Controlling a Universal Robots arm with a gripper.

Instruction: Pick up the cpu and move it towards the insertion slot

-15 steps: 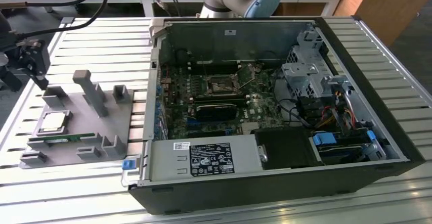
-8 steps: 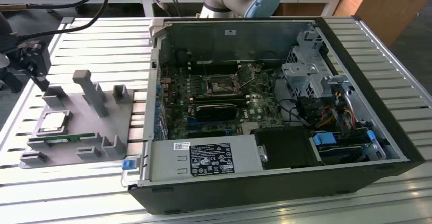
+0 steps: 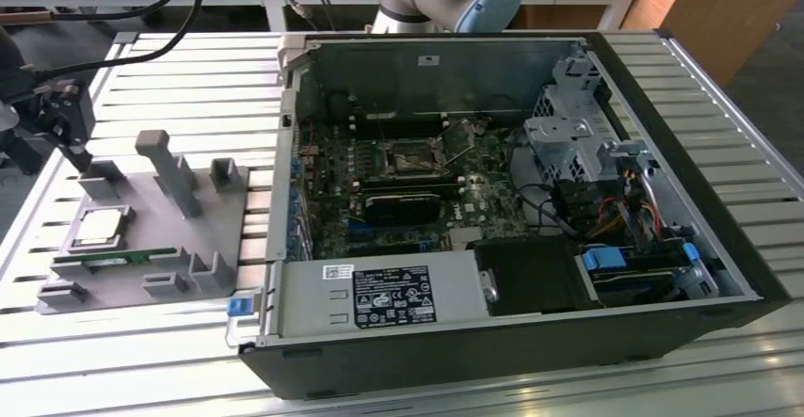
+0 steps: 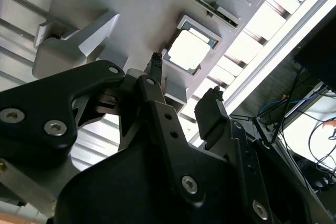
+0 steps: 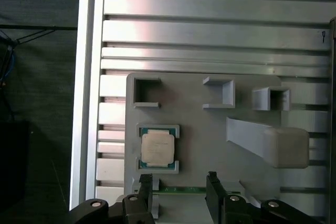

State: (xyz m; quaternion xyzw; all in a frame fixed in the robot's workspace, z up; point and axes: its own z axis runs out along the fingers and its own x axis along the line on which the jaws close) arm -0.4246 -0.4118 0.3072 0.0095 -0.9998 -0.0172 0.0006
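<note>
The cpu (image 3: pixel 101 229) lies flat in a square recess of the grey fixture plate (image 3: pixel 151 248), at the exterior view's left, silvery top up. It also shows in both wrist views, as the cpu (image 5: pixel 157 148) and the cpu (image 4: pixel 189 51). My gripper (image 3: pixel 78 158) hangs above the plate's far end, off to one side of the chip and not touching it. Its two black fingers (image 5: pixel 145 182) stand apart, open, with nothing between them (image 4: pixel 184 80). The insertion slot (image 3: pixel 411 160) sits on the motherboard inside the open computer case, well toward the exterior view's right of the gripper.
Grey posts (image 3: pixel 169 168) and small brackets rise from the fixture plate. A green memory stick (image 3: pixel 113 259) lies beside the cpu. The case wall (image 3: pixel 286 153) stands between plate and motherboard. A power supply (image 3: pixel 377 296) fills the case's near corner. The slatted table (image 3: pixel 176 78) surrounds everything.
</note>
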